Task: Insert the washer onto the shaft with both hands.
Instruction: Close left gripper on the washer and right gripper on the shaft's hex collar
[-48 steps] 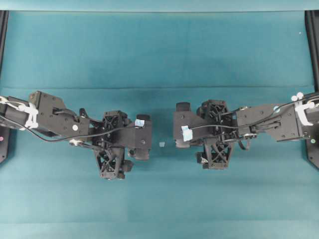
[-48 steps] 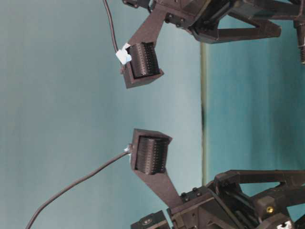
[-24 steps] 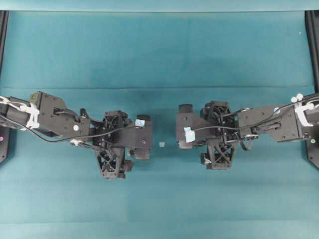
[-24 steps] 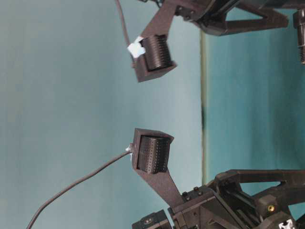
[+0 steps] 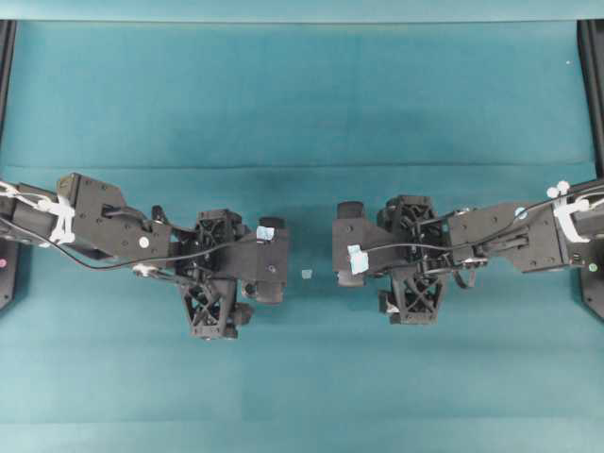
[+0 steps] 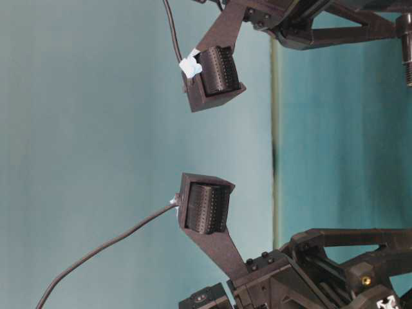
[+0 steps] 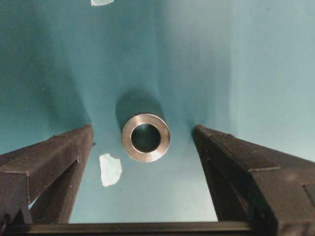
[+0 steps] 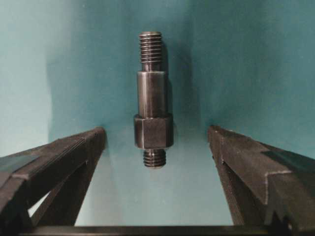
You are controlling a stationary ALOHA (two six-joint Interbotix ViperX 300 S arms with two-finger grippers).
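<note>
Left tool (image 7: pixel 142 162) released, straddling the dull grey metal ring washer (image 7: pixel 145 137). Right tool (image 8: pixel 156 162) released, straddling the dark stepped metal shaft (image 8: pixel 153 98).

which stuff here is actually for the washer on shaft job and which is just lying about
For the job:
- washer, lying flat on the cloth between the open left gripper fingers
- shaft, between the open right gripper fingers, not gripped

Just lying about:
- white tape bits on the teal cloth, one beside the washer
- small pale scrap between the two grippers
</note>
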